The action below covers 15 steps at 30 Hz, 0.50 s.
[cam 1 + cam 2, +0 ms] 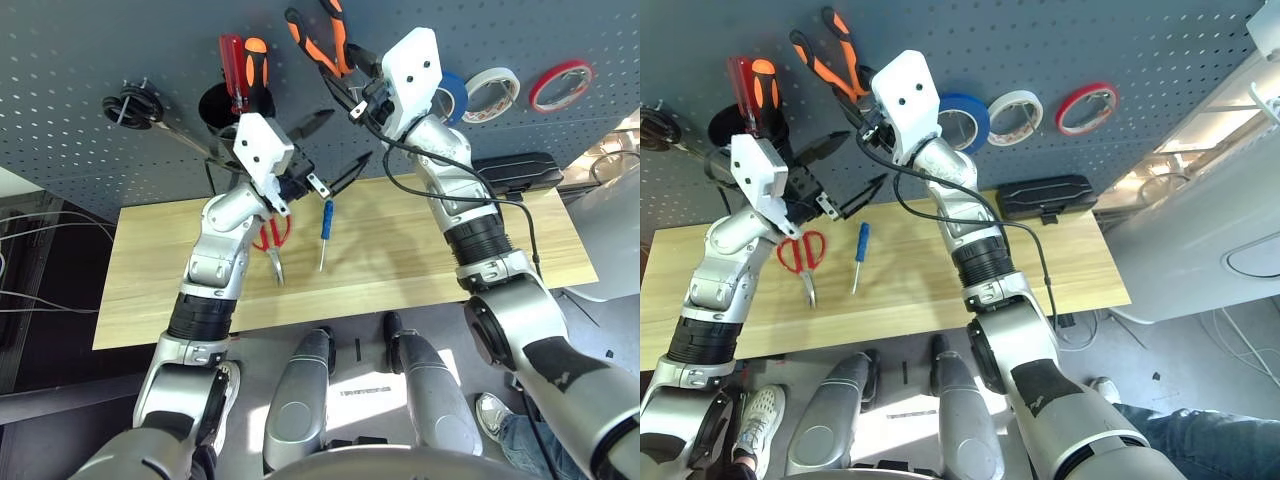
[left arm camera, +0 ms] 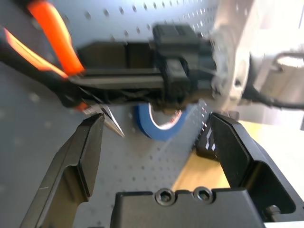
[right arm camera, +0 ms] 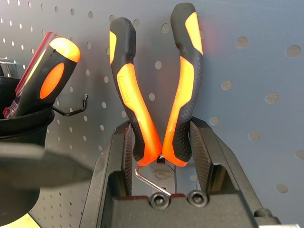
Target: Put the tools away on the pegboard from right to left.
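The orange-and-black pliers stand handles-up against the pegboard, with a metal hook between their handles. My right gripper is shut on them just below the handles. The blue tape roll hangs on the board right of that wrist. On the wooden table lie the blue-handled screwdriver and the red-handled scissors. My left gripper hovers open above them, holding nothing, close beside the right gripper.
A black cup on the board holds a red and an orange screwdriver. White tape and red tape hang further right. A black case lies at the table's back right. A black reel hangs at the board's left.
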Each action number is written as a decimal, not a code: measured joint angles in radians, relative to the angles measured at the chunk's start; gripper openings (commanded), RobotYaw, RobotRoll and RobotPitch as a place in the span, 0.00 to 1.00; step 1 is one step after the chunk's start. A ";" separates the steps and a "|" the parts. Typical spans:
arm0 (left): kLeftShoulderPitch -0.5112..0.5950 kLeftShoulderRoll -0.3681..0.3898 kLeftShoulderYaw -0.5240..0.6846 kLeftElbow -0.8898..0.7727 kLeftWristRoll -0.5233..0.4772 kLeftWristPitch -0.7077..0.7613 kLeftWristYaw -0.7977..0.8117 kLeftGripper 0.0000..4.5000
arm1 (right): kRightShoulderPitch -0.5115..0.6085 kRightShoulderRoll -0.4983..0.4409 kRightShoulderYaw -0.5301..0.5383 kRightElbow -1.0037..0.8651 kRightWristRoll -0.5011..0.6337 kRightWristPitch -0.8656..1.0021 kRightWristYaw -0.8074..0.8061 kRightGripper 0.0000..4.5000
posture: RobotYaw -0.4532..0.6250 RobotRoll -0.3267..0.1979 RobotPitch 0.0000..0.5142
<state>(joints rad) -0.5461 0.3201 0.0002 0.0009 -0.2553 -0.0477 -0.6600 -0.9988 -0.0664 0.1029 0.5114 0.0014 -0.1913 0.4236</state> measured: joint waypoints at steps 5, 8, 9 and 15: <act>0.000 -0.001 0.000 0.009 0.007 -0.018 0.003 1.00 | 0.000 -0.005 0.000 0.000 0.000 0.000 0.000 0.58 | 0.57 0.62 0.64; 0.000 -0.001 0.000 0.016 0.008 -0.019 0.008 1.00 | 0.002 -0.014 0.000 -0.003 0.000 0.000 0.005 0.77 | 0.57 0.62 0.64; -0.001 -0.002 -0.001 0.020 0.008 -0.020 0.009 1.00 | 0.020 -0.022 0.000 -0.034 0.003 0.006 0.012 0.83 | 0.57 0.62 0.64; 0.002 -0.004 -0.052 0.009 0.009 -0.043 -0.019 1.00 | 0.186 -0.115 0.001 -0.343 0.035 0.169 0.050 1.00 | 0.57 0.62 0.62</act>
<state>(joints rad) -0.5443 0.3161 -0.0519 0.0100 -0.2461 -0.0905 -0.6793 -0.8124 -0.1811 0.1034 0.1687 0.0362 -0.0228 0.4740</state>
